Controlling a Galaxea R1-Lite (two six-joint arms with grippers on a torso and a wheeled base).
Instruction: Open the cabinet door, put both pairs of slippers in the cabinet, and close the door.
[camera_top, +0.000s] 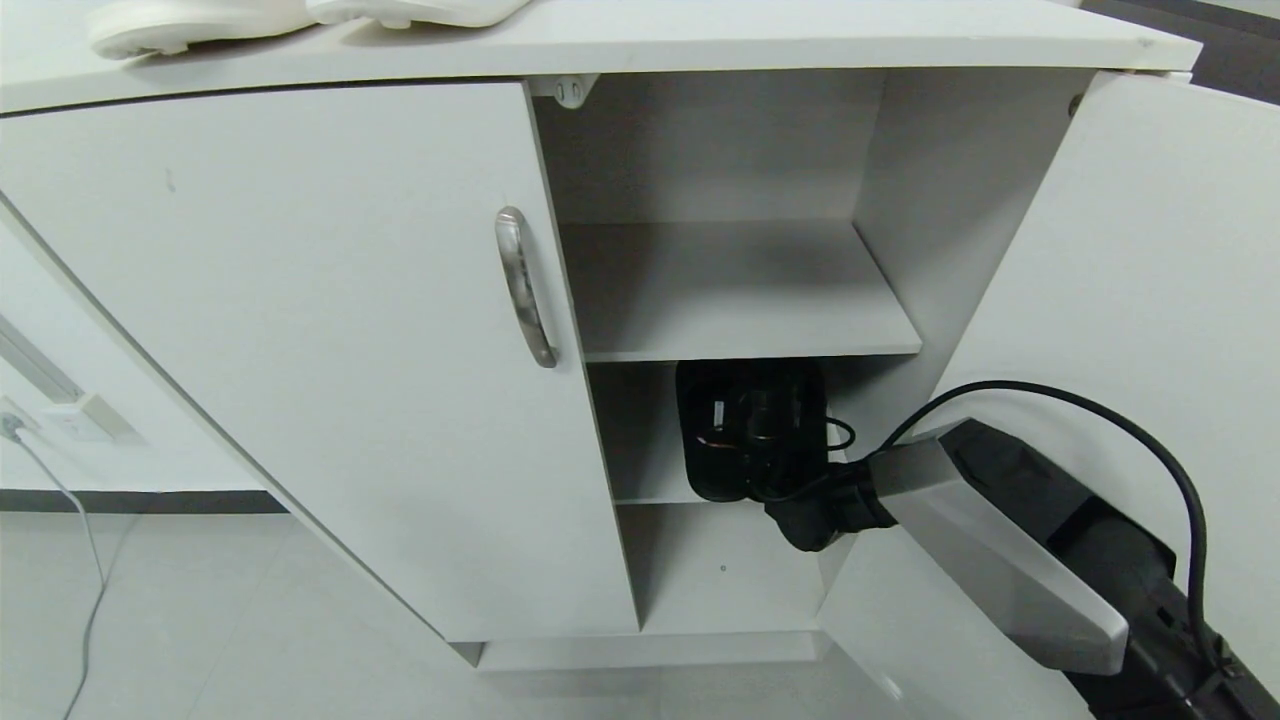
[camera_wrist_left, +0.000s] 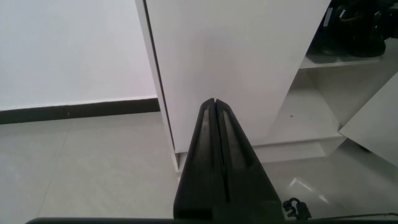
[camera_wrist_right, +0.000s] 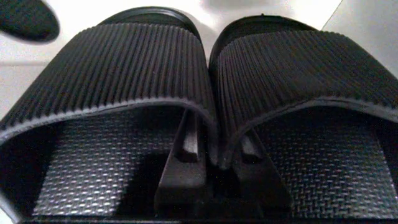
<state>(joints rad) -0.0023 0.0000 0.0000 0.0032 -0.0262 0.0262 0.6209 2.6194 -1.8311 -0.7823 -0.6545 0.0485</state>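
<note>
Fingers (camera_wrist_right: 186, 148) of right gripper (camera_wrist_right: 217, 158) pinch the inner straps of black slippers (camera_wrist_right: 124, 68) inside the cabinet (camera_top: 740, 290); left gripper (camera_wrist_left: 214, 109) is fully closed, empty.

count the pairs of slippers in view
2. The black pair is in the cabinet's middle compartment, held by the right gripper. The white pair lies on the cabinet top, partly cut off at the edge. The shut left door could hide more.
</note>
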